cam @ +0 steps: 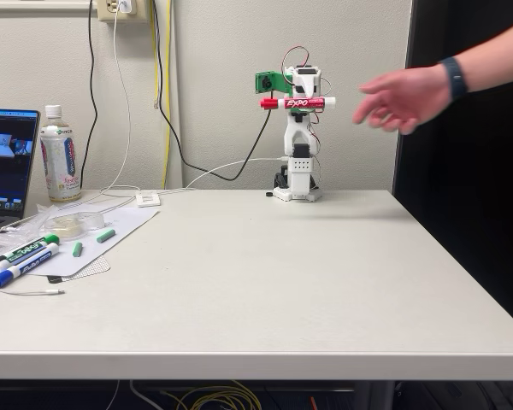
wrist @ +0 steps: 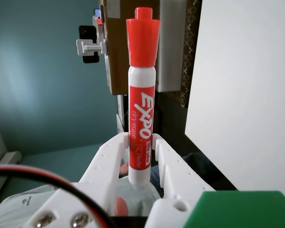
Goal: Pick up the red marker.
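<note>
The red marker [cam: 297,103] is held level, high above the table, at the top of the folded white arm at the back. In the wrist view the red marker [wrist: 142,109] stands on end between the two white fingers [wrist: 115,151], red cap at the top, white barrel with a red label. My gripper [wrist: 140,142] is shut on the barrel's lower part. In the fixed view the gripper [cam: 302,102] sits at the marker's middle.
A person's hand [cam: 402,98] reaches in from the right, close to the marker's end. On the left lie a green-capped marker [cam: 24,251], a blue-capped marker [cam: 21,266], two green caps [cam: 105,235], a bottle [cam: 59,155] and a laptop [cam: 7,162].
</note>
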Tool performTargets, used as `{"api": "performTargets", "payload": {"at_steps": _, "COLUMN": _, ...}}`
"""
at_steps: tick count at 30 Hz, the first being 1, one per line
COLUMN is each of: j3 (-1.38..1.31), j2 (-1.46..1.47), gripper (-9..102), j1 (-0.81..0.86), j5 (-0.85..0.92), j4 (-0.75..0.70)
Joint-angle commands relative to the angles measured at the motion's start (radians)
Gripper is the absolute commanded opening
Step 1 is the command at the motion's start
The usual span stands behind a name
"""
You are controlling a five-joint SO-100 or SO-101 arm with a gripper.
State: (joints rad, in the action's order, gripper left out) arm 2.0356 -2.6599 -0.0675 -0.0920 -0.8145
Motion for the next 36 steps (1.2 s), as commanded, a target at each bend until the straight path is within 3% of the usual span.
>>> {"api": "performTargets", "payload": {"at_steps": 1, "j3": -0.002, "j2": -0.008, "gripper": 8, "j1": 0.005, "j5": 0.003, "j4": 0.0}}
{"api": "performTargets", "payload": {"at_steps": 36, "j3": 0.038, "j2": -0.038, "gripper": 7, "j1": 0.005, "j5": -0.023, "j4": 0.025}}
